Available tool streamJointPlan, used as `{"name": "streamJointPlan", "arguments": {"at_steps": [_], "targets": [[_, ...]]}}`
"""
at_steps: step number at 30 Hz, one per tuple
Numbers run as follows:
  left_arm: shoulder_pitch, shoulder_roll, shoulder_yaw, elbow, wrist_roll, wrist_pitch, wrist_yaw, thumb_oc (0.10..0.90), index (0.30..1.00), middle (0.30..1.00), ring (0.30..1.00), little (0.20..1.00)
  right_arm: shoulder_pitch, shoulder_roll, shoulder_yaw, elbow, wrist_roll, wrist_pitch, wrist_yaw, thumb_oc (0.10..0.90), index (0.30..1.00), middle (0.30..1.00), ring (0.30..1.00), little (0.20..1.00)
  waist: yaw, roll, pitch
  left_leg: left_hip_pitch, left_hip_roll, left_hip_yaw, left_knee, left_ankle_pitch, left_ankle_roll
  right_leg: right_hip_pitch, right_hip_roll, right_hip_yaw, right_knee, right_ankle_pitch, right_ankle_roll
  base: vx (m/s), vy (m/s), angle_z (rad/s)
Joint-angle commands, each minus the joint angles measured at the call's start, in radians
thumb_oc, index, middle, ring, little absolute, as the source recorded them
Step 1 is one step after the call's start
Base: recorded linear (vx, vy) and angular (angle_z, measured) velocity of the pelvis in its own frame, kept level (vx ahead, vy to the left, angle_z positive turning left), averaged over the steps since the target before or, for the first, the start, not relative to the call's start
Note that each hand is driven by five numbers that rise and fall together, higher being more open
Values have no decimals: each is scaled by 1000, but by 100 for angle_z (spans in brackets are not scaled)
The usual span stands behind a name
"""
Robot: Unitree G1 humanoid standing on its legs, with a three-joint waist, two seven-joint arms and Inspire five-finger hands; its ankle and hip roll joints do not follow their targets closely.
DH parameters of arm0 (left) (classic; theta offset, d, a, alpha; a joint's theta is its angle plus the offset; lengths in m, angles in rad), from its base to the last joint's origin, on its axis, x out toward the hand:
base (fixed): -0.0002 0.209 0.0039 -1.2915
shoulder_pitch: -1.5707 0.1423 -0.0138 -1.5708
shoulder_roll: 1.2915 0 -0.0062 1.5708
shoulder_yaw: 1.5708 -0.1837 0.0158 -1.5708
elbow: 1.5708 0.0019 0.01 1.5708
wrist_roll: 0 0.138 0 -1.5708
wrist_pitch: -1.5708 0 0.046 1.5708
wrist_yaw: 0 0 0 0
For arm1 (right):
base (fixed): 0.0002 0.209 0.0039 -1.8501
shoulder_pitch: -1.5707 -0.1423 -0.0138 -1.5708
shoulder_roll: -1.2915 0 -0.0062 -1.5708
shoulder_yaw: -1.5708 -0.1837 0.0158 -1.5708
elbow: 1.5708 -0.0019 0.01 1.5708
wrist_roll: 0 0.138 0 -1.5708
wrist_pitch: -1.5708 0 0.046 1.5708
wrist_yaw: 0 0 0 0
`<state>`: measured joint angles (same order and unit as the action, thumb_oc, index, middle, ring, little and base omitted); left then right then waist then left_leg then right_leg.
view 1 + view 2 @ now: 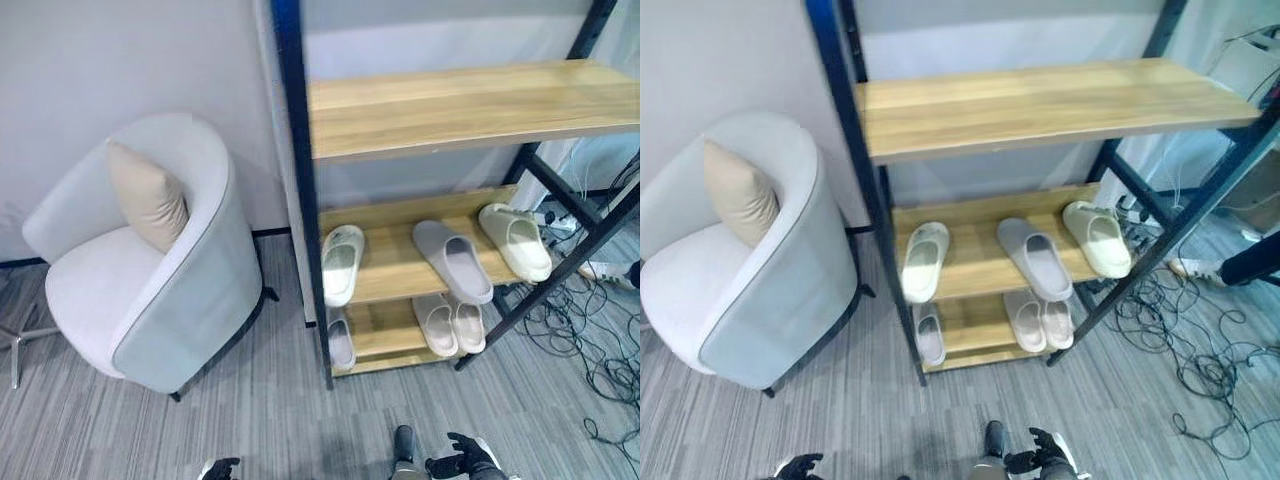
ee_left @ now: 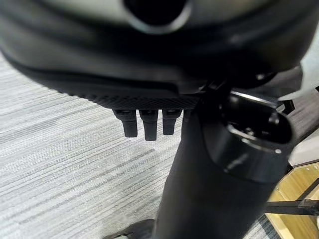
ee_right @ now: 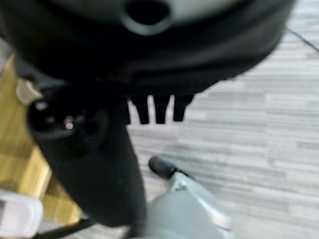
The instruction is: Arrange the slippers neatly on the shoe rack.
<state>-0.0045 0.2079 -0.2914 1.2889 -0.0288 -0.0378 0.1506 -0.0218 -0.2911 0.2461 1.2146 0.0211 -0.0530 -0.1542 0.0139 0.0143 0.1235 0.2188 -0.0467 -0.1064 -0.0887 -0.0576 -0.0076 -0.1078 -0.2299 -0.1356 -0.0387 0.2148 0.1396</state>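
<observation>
Far left: white tub armchair [image 1: 150, 290] against the wall, a beige cushion [image 1: 148, 195] propped upright in its back corner. Grey striped carpet [image 1: 250, 420] underfoot.

At the bottom edge of the head views, left of centre, the left hand [image 1: 220, 468] hangs over the carpet, well clear of the rack; its wrist view shows straight fingers [image 2: 144, 124] with nothing in them, relaxed.

Centre: shoe rack [image 1: 295, 150], dark metal frame with wooden shelves. Top shelf [image 1: 470, 100] bare wood. Middle shelf carries three slippers: a pale cream slipper [image 1: 341, 262] at the left end, heel hanging past the front edge; a grey slipper [image 1: 452, 260] mid-shelf, angled; a cream slipper [image 1: 515, 240] at the right end, also angled. Bottom shelf: a single grey-white slipper [image 1: 341, 342] on the left, then a pair of beige slippers [image 1: 449, 323] side by side and touching.

Right hand [image 1: 462, 462] low, over the carpet in front of the rack, fingers [image 3: 160, 109] straight, grasping nothing.

Far right: tangle of cables [image 1: 590, 340] on the floor beside the rack.
</observation>
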Motion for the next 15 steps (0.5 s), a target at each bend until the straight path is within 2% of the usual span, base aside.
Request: {"name": "streamJointPlan", "arguments": {"at_steps": [1, 3, 5, 7, 8, 9, 11, 13, 15], "targets": [[-53, -34, 24, -4, 1, -30, 9, 800, 900, 900, 900, 900, -12, -21, 31, -2, -11, -12, 22, 800, 900, 900, 900, 900, 21, 45, 8, -33, 116, -6, 72, -62, -62, -13, 36, 14, 63, -123, 32, 168, -401, 7], [-63, -38, 26, -12, -22, -30, 7, 800, 900, 900, 900, 900, -24, -25, 33, -2, 10, -21, 19, 800, 900, 900, 900, 900, 30, 47, 15, -96, 150, -20, 171, 1, -87, 3, 61, -8, 71, -157, 6, 88, -352, 11], [-80, -37, 13, -31, -30, -34, 7, 800, 900, 900, 900, 900, -35, -31, 34, -11, 31, -29, 9, 800, 900, 900, 900, 900, 33, 36, 40, -175, 149, -19, 292, 57, -92, 39, 71, -31, 55, -176, -17, 48, -306, 12], [-96, -34, -2, -46, -36, -33, 6, 800, 900, 900, 900, 900, -32, -38, 31, -15, 40, -28, 1, 800, 900, 900, 900, 900, 34, 17, 60, -230, 166, 42, 374, 74, -82, 84, 84, -47, 38, -200, -44, 69, -287, 24], [-106, -35, -10, -55, -41, -33, 3, 800, 900, 900, 900, 900, -30, -41, 33, -14, 41, -29, -3, 800, 900, 900, 900, 900, 35, 12, 66, -253, 163, 63, 391, 62, -75, 99, 89, -52, 32, -211, -51, 79, -248, 53], [-114, -37, -23, -60, -38, -30, 3, 800, 900, 900, 900, 900, -29, -43, 34, -13, 42, -30, -6, 800, 900, 900, 900, 900, 33, 8, 71, -277, 140, 76, 401, 41, -69, 111, 93, -56, 29, -219, -54, 102, -213, 51], [-120, -43, -40, -61, -21, -24, -2, 800, 900, 900, 900, 900, -23, -46, 32, -12, 46, -32, -10, 800, 900, 900, 900, 900, 26, 5, 64, -294, 75, 110, 348, -24, -42, 128, 99, -69, 24, -239, -53, 117, -144, 48], [-120, -45, -47, -69, -10, -23, -6, 800, 900, 900, 900, 900, -15, -41, 34, -14, 43, -31, -16, 800, 900, 900, 900, 900, 26, 20, 59, -306, 27, 163, 274, -8, -19, 133, 122, -86, 36, -257, -57, 95, -65, 62], [-118, -45, -45, -75, -9, -21, -5, 800, 900, 900, 900, 900, -20, -37, 34, -9, 38, -28, -20, 800, 900, 900, 900, 900, 29, 30, 57, -305, 19, 199, 246, 6, -17, 136, 133, -99, 58, -279, -60, 80, -1, 41]]}}
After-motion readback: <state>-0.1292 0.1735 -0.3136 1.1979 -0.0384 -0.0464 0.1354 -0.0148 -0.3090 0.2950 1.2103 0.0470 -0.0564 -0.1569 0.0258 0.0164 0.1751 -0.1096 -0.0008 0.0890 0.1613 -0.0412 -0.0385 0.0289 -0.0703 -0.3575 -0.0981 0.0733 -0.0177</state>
